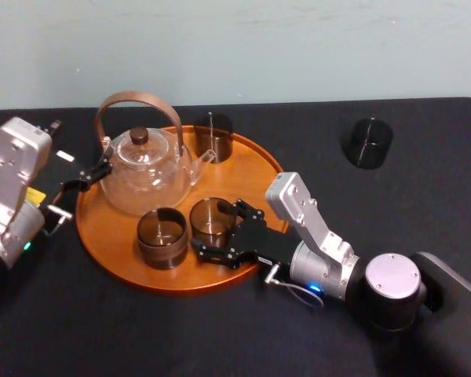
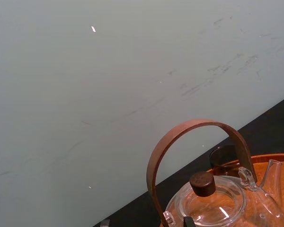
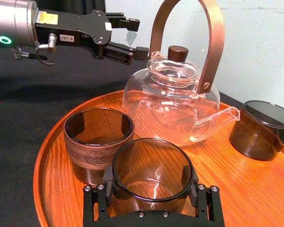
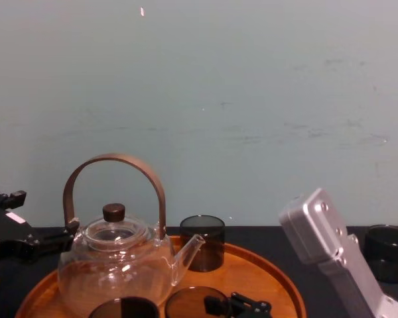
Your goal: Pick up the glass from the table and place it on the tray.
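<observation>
On the tray [image 1: 102,236], toward its near side, the glass [image 3: 151,163] stands upright with the right gripper [image 1: 210,230] closed against its sides. The left gripper [image 3: 135,37], spread wide and empty, hangs beside the teapot [image 1: 145,177]; its white label seems to read "107-6".

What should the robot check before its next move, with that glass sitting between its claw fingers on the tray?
1. Grip: the right claw has a finger against each side of the glass. Ok.
2. Place: the glass is inside the rim of the tray. Ok.
3. Glass base resting on the tray: hidden behind the claw. Cannot tell.
4. Gap to the second glass: very near, touching or not. Cannot tell.
5. Teapot: stands apart from the right claw. Ok.
6. Left claw: open beside the teapot, on the far side from the glass. Ok.
</observation>
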